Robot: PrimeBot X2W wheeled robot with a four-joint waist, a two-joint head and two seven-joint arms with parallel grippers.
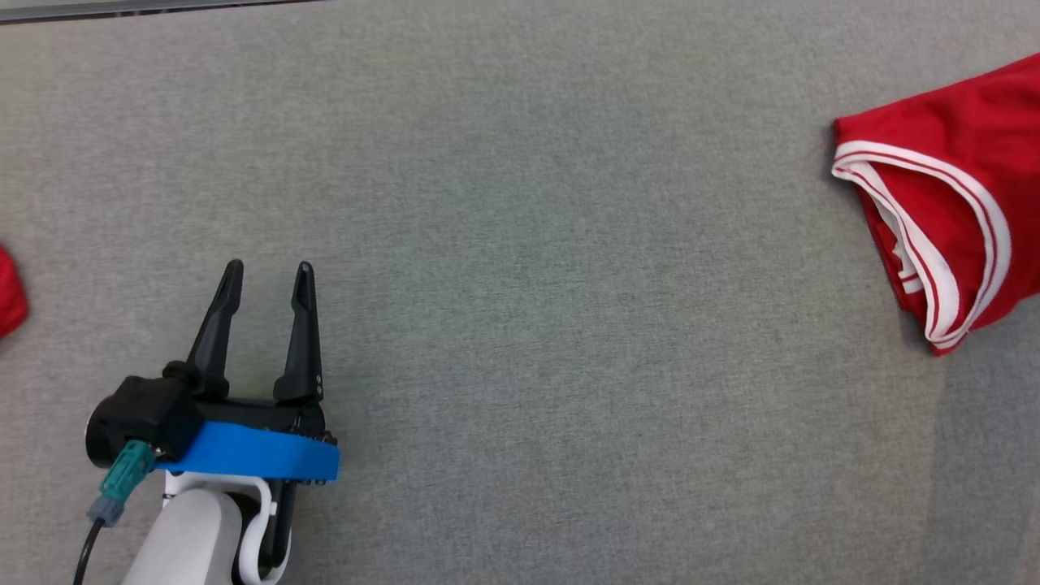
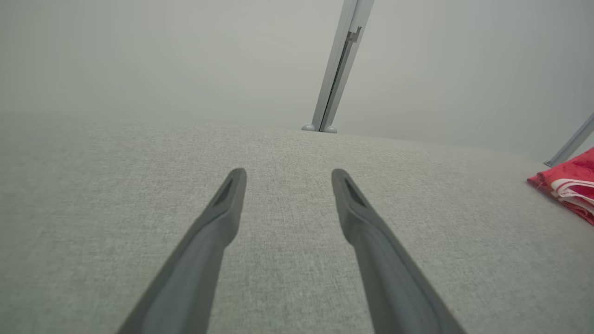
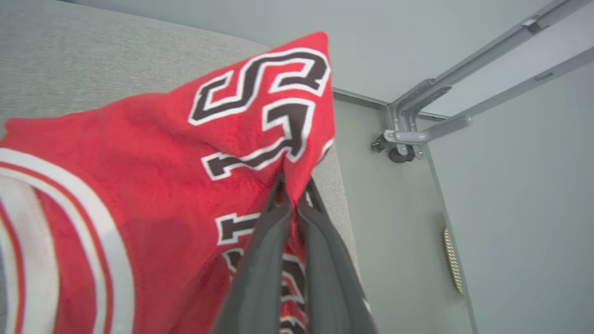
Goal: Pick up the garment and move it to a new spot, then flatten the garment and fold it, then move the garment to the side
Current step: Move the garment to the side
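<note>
The right gripper (image 3: 294,185) is pinched shut on a fold of the red jersey (image 3: 139,176) at the right side of the grey table (image 1: 520,244) — how many layers it has caught is hard to tell. The left gripper (image 1: 270,272) stands spread wide and empty, well apart. The jersey looks light, limp and slippery (likely to sag when lifted) — best taken at hems or shoulders.

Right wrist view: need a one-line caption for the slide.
A fold of the red jersey pinched in the shut right pincer, near the grey table edge.
</note>
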